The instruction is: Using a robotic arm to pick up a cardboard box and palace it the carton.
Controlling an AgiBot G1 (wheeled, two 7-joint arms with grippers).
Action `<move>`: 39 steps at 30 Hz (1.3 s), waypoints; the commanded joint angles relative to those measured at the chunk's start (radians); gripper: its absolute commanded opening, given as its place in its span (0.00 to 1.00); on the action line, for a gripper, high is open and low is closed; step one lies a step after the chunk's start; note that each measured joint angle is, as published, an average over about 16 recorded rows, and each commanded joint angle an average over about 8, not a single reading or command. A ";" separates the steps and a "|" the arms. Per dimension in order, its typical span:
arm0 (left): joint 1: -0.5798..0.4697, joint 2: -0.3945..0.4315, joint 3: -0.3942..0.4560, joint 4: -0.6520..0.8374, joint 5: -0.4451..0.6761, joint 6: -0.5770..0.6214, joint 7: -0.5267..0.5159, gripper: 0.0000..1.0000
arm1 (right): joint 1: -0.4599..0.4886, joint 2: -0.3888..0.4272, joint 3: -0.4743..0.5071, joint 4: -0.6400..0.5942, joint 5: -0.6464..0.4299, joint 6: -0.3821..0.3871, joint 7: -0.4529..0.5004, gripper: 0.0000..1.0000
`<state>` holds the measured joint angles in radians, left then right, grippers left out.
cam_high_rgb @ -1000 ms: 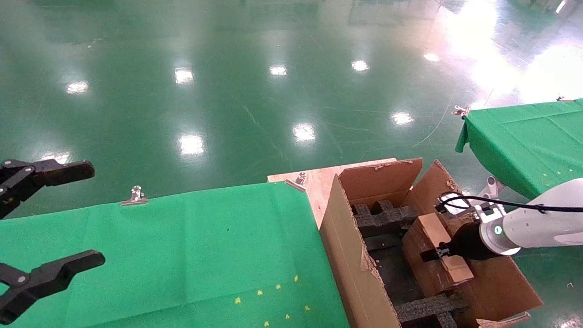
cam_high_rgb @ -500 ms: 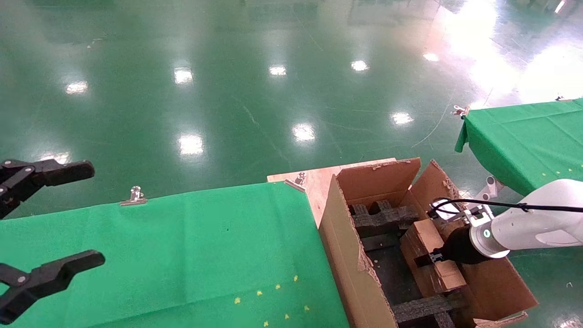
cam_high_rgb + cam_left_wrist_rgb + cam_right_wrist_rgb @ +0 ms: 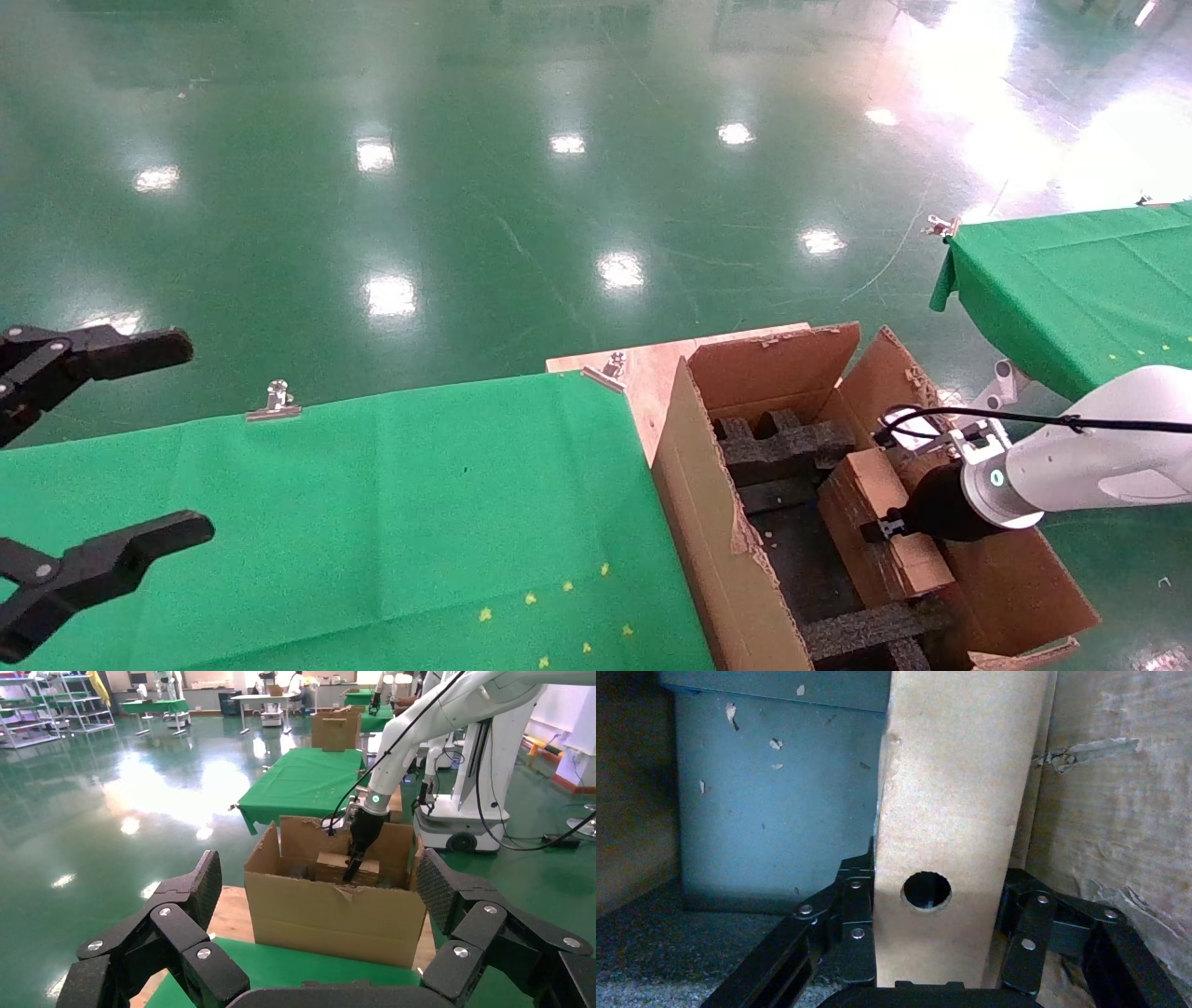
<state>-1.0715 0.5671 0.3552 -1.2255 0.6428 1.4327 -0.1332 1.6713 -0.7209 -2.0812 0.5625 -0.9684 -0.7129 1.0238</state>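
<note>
The right gripper (image 3: 885, 533) of the robotic arm (image 3: 1071, 471) reaches down inside the carton (image 3: 736, 568), its fingers (image 3: 852, 913) pinching the cardboard box (image 3: 880, 522) from both sides. The right wrist view shows the small box, marked by a round hole (image 3: 926, 890), clamped between the two black linkages, with the carton's inner wall close alongside and a dark foam floor beneath. The placing step appears to be in hand: the box is already within the carton's walls, low among the black foam inserts (image 3: 782, 443), though whether it rests on the bottom cannot be told.

The next move likely calls for settling the box between the foam pieces, spreading the fingers and lifting the arm straight up, clear of the ragged flaps (image 3: 778, 359). The tight fit is the main hazard: the carton wall and foam leave little room for the fingers to spread, and the black cable (image 3: 1024, 417) trails near a torn flap.

The left gripper (image 3: 84, 485) hangs idle, spread wide, at the edge of the green cloth table (image 3: 372, 522). A metal clip (image 3: 275, 401) pins the cloth; a second green table (image 3: 1071, 289) stands well apart across the glossy floor (image 3: 466, 186).
</note>
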 commanded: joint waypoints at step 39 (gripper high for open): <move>0.000 0.000 0.000 0.000 0.000 0.000 0.000 1.00 | 0.408 0.339 0.221 0.631 0.161 -0.036 -0.249 1.00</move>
<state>-1.0714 0.5670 0.3552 -1.2254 0.6426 1.4326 -0.1331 2.0748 -0.3935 -1.8726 1.1750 -0.8215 -0.7481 0.7942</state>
